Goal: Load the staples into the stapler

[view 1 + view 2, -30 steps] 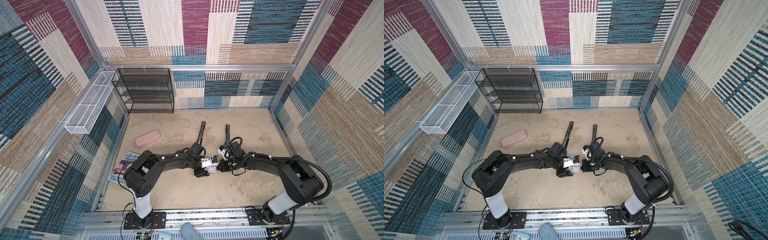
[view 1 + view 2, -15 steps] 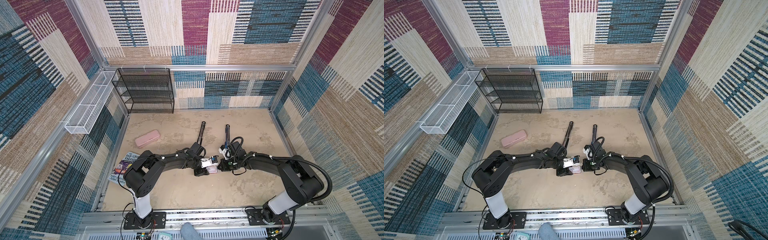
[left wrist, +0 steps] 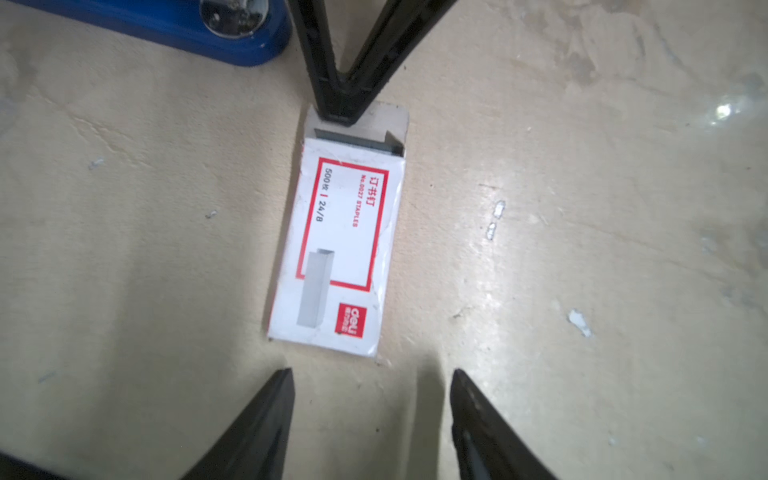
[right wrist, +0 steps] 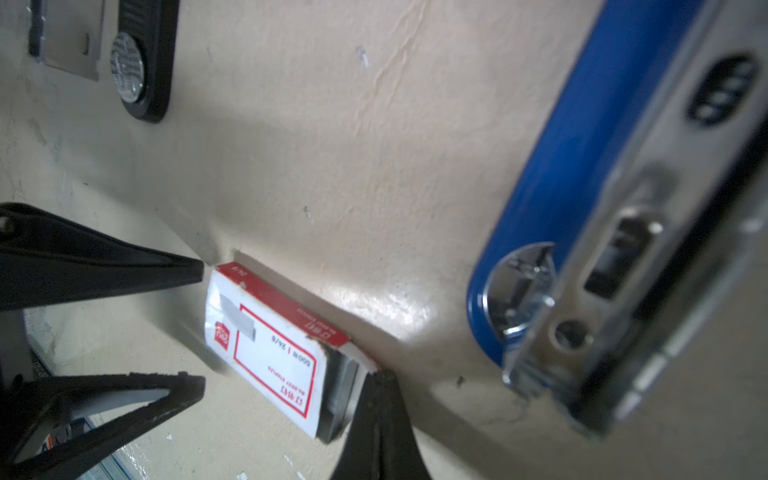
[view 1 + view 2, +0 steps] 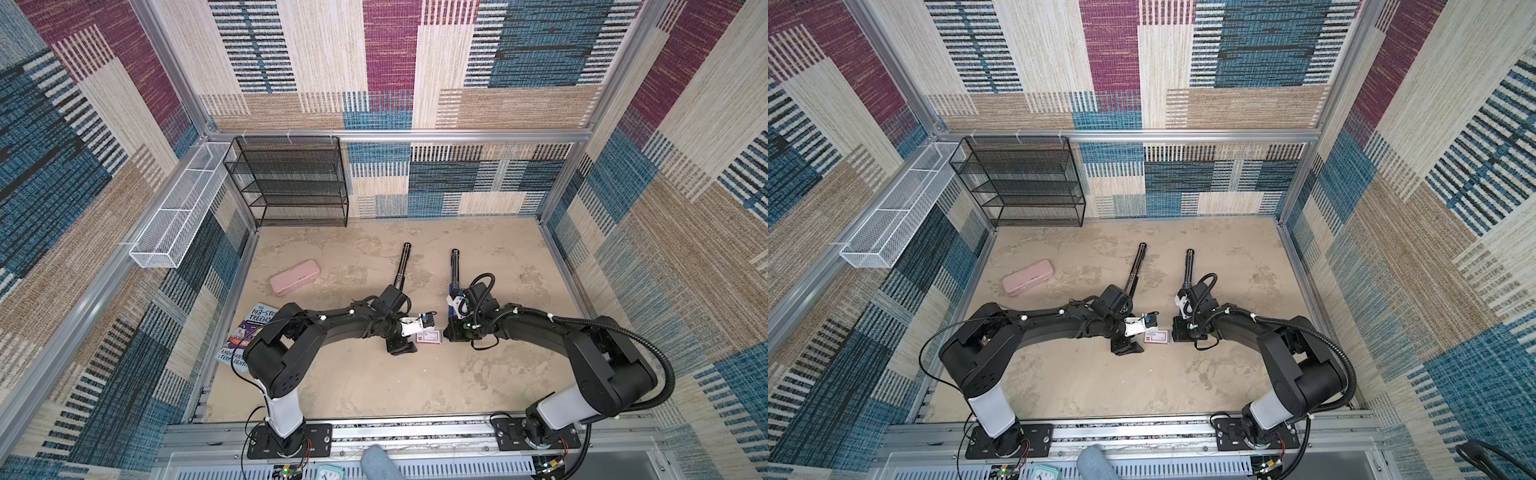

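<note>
- Little has shifted since a second ago. The left arm (image 5: 332, 328) lies where it did, while the staple box and the right arm's wrist are a shade further right.
- The left arm stretches low from its base toward the middle of the table (image 5: 353, 395), with the elbow bent.
- The left gripper (image 3: 371, 374) is released, its fingers spread wider than the box and holding nothing. The tips stop just short of the box's near end. In the right wrist view one tip sits right at a corner, and I cannot tell whether it touches.
- The staple box lies flat at mid-table between the two grippers. Its grey tray (image 3: 390, 120) is slid partway out on the right gripper's side, and the staples (image 3: 357, 141) show as a dull silvery band in the gap.
- The right gripper (image 3: 338, 112) is clenched to a single point set on the exposed tray end. Whether it pinches the card I cannot tell.
- The right arm mirrors the left, with its forearm low and a cable looped over the wrist.
- Materials, left to right:
  - a white wire basket (image 5: 178, 216) on the wall
  - a black mesh shelf (image 5: 291, 183)
  - a glossy book (image 5: 249, 332)
  - a smooth, rounded pink pencil case (image 5: 295, 277)
  - a black bar (image 5: 402, 266) with a metal plate
  - the white card box, framed in red
  - the stapler (image 4: 582, 216), a shiny blue shell with a bright metal channel, just beyond the box
- The table is mottled beige.
</note>
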`<action>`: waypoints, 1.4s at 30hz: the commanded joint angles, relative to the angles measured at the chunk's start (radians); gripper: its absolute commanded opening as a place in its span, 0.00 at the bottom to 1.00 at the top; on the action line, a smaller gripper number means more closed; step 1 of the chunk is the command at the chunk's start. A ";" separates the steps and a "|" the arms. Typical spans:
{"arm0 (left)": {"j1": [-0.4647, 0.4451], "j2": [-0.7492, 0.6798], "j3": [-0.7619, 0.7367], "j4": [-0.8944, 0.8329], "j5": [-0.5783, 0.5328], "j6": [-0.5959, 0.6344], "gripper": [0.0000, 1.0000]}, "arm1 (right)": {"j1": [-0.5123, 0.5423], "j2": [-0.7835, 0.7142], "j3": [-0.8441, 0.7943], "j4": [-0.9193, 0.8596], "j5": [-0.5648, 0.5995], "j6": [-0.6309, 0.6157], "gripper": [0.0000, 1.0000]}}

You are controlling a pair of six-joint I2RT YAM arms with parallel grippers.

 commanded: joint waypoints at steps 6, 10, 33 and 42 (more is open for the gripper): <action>0.000 -0.018 0.020 -0.003 0.001 -0.006 0.73 | 0.002 0.034 0.013 0.033 -0.062 -0.017 0.00; -0.001 0.007 0.040 -0.001 0.010 -0.006 0.74 | 0.018 0.061 0.034 0.050 -0.081 -0.011 0.00; -0.007 0.066 0.051 -0.039 -0.044 0.016 0.60 | 0.072 0.128 0.078 0.067 -0.090 -0.010 0.00; -0.007 0.087 0.067 -0.023 -0.108 0.005 0.65 | 0.071 0.113 0.071 0.071 -0.098 -0.012 0.00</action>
